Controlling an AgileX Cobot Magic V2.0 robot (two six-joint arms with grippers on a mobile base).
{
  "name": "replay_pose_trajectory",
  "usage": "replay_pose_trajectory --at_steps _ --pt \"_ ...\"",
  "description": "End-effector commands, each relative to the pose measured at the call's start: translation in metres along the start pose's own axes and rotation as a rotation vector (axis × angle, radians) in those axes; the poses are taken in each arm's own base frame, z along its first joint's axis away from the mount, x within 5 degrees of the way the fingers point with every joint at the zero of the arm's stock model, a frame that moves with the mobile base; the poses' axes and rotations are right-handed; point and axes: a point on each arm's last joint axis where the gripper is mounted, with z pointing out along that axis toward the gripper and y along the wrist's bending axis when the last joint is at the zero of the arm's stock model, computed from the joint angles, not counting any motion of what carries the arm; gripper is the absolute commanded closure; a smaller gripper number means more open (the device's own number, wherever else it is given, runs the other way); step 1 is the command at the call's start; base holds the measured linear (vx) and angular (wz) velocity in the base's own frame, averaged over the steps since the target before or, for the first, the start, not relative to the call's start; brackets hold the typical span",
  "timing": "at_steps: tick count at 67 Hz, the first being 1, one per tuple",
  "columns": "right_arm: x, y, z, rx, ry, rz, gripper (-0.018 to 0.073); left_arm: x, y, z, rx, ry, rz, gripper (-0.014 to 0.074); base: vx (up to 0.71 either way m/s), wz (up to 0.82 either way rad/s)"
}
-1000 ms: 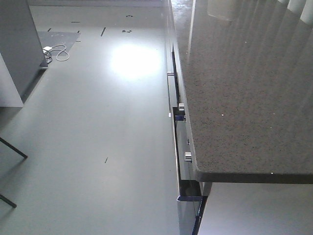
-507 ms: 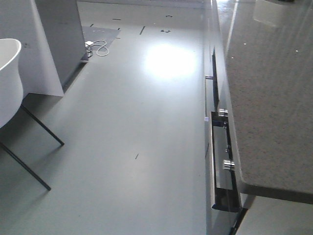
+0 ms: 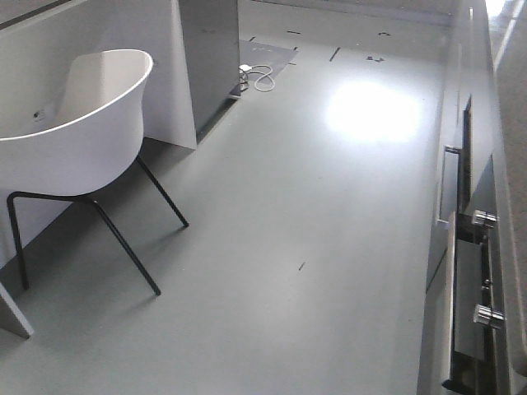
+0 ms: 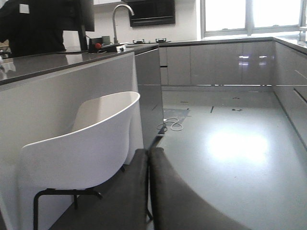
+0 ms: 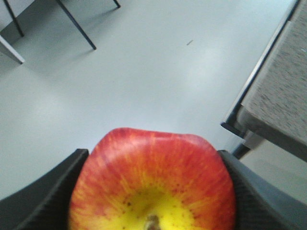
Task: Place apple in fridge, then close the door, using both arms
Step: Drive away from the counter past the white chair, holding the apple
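My right gripper [image 5: 152, 155] is shut on the apple [image 5: 153, 177], which is red with a yellow patch around its stem dimple and fills the space between the two black fingers [image 5: 43, 191]. It is held above the grey floor. My left gripper [image 4: 147, 152] is shut and empty, its two dark fingers [image 4: 129, 191] pressed together and pointing along the floor past a white chair. No fridge and no fridge door show in any view. Neither arm shows in the front view.
A white shell chair [image 3: 82, 123] on thin black legs stands at the left against a white island wall [image 3: 132, 41]; it also shows in the left wrist view [image 4: 86, 143]. A stone-topped counter with drawers [image 3: 469, 263] runs along the right. A white cable [image 3: 262, 78] lies on the far floor.
The front view has swung left: the stone counter has slid off to the right edge, and the white chair and island wall have come into view at the left.
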Motion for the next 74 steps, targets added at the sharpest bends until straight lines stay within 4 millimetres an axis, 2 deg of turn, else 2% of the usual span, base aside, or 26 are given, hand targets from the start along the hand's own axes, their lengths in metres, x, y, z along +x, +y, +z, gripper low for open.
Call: replay_pose_trajectory --at_steps 1,37,74 --pt "-0.0105 0.0007 -0.0043 0.001 -0.075 -0.001 0.0447 -0.0132 -0.0011 -0.0022 0.015 -0.101 0.000 0.0603 0.01 0.39" --pt "-0.0105 0.0007 -0.0043 0.001 -0.075 -0.001 0.0447 -0.0132 -0.0011 -0.0022 0.015 -0.101 0.000 0.0603 0.01 0.40" --pt "-0.0105 0.0007 -0.0043 0.001 -0.075 -0.001 0.0447 -0.0132 -0.0011 -0.0022 0.015 -0.101 0.000 0.0603 0.03 0.54"
